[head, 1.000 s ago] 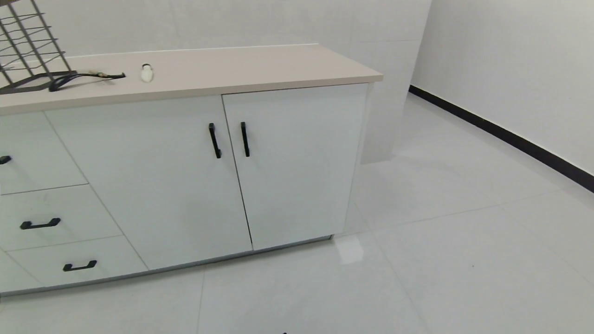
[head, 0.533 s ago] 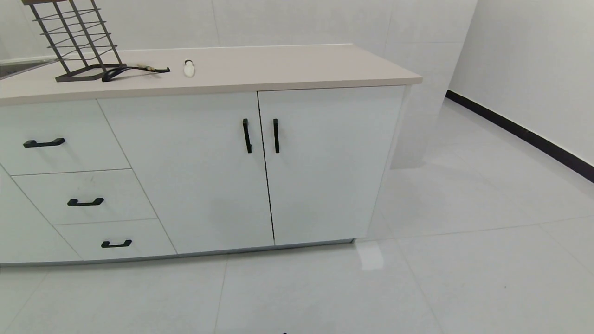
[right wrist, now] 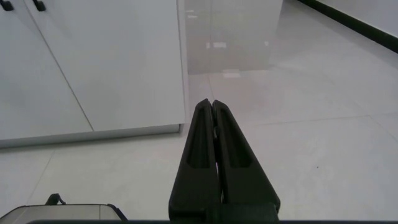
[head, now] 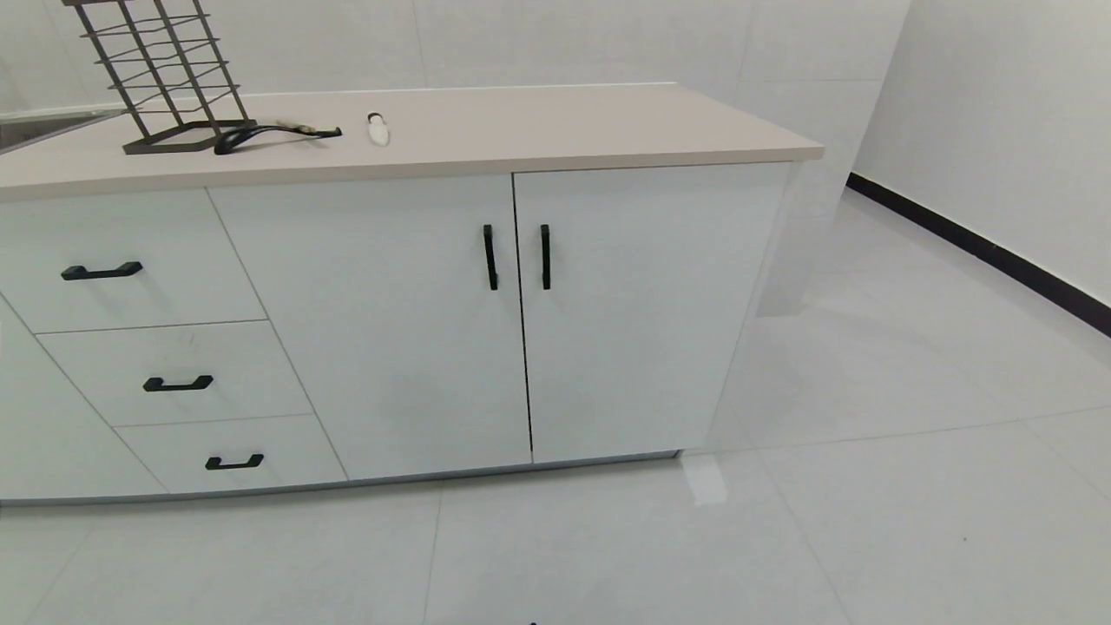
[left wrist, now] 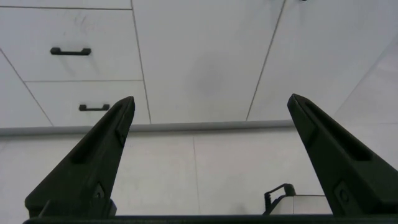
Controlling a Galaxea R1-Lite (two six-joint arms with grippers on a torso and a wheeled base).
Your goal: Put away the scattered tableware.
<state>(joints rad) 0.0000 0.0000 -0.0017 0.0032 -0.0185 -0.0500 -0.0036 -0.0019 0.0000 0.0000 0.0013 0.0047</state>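
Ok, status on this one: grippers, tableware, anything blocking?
Left gripper open, empty. Right gripper shut, empty. Black utensil and small white piece lie on countertop beside wire rack, untouched. Cabinet doors closed; no obstruction seen.

White cabinet (head: 391, 330); tiled floor (head: 868, 486)

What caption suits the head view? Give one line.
A beige countertop over white cabinet doors, carrying a dark wire rack, a black utensil and a small white item.

Matt beige countertop (head: 555, 130), black wire rack (head: 165, 78), glossy floor tiles (head: 868, 434).
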